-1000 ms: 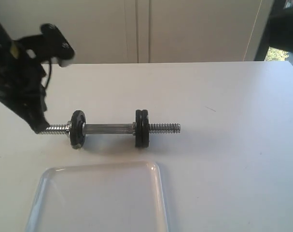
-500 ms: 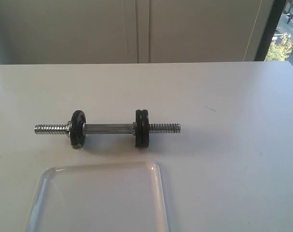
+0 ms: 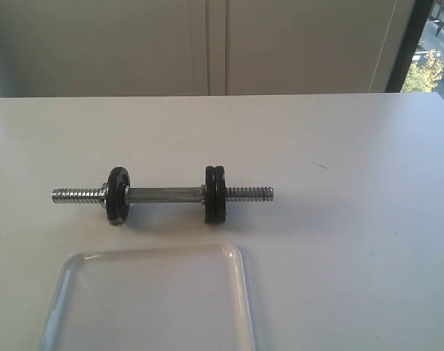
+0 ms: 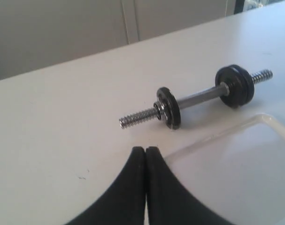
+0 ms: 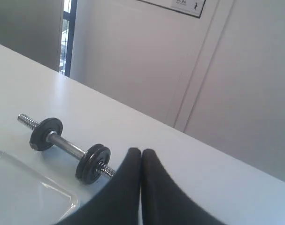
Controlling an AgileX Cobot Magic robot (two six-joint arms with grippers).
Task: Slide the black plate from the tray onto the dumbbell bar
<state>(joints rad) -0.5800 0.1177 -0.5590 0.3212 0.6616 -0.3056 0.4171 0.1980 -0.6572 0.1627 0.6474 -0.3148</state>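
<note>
The left gripper (image 4: 145,150) hangs above the desk at the near left. Its two black, curved jaws are pressed flat together, tips touching and gripping nothing. The right gripper (image 5: 141,152) is raised over the near right side. Its dark jaws also meet along a thin seam and are empty.

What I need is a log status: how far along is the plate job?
Looks done: the tray shows no plate where visible, and the dumbbell bar carries a single disc at one end and a paired stack at the other. In hand: nothing; left gripper and right gripper are shut, empty, clear of the bar. Left: apparently nothing.
</note>
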